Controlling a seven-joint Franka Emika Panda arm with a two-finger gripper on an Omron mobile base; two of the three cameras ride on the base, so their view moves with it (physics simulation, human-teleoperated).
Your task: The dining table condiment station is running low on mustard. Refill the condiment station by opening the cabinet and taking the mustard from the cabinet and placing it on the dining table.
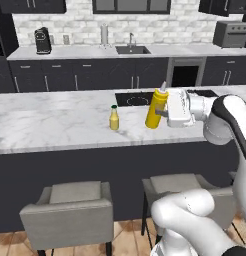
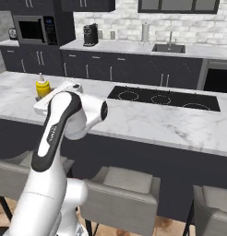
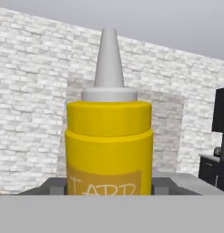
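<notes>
The mustard (image 1: 156, 109), a yellow squeeze bottle with a pale cone nozzle, leans slightly over the dining table (image 1: 55, 120), its base at or just above the marble top. My gripper (image 1: 160, 114) comes in from the right, level with the bottle's middle, and is shut on it. In the hand view the mustard (image 3: 109, 145) stands close up between my two dark fingers (image 3: 53, 186). From the right base view, my forearm hides all but the upper part of the mustard (image 2: 42, 87). Black upper cabinets are cut off at the top edge; I cannot tell which is the cabinet.
A short pale-yellow bottle with a dark cap (image 1: 114, 118) stands on the table left of the mustard. The black cooktop (image 1: 135, 99) lies just behind. Grey stools (image 1: 75, 205) sit along the near side. The back counter holds a coffee machine (image 1: 43, 40) and a sink (image 1: 132, 49).
</notes>
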